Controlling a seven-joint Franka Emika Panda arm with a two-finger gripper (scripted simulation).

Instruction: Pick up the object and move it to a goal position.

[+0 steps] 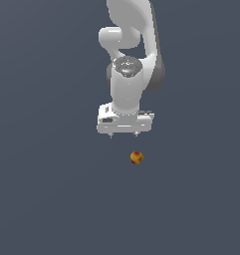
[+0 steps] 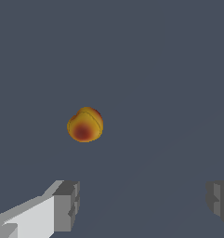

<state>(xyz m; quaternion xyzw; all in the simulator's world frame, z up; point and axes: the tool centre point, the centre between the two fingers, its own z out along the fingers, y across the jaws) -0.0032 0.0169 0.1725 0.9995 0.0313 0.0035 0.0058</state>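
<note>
The white arm's tool (image 1: 124,134) points down at a plain grey-blue surface (image 1: 42,199), its two short fingers spread wide apart and holding nothing. In the exterior view only the small fingertips (image 1: 110,135) show below the broad white hand, one toward that view's left and one toward its right. The ball (image 1: 136,158), a tiny round thing mottled yellow-orange with red patches, lies near the tool but not between the fingers: it sits lower in the exterior view, slightly to that view's right of the tool's middle, roughly in line with the right-hand fingertip. Being round, it has no long axis, so the turn of the fingers matters little; the coming move seems to hinge on sliding the tool sideways until the ball lies between the fingers, then lowering. The wrist view adds what the exterior view cannot: the grey pads (image 2: 67,204) stand far apart at the frame's edges, and the ball (image 2: 85,124) lies clear beyond the open gap, offset toward one pad. Height above the surface cannot be judged from either view, and no goal marker is visible.
</note>
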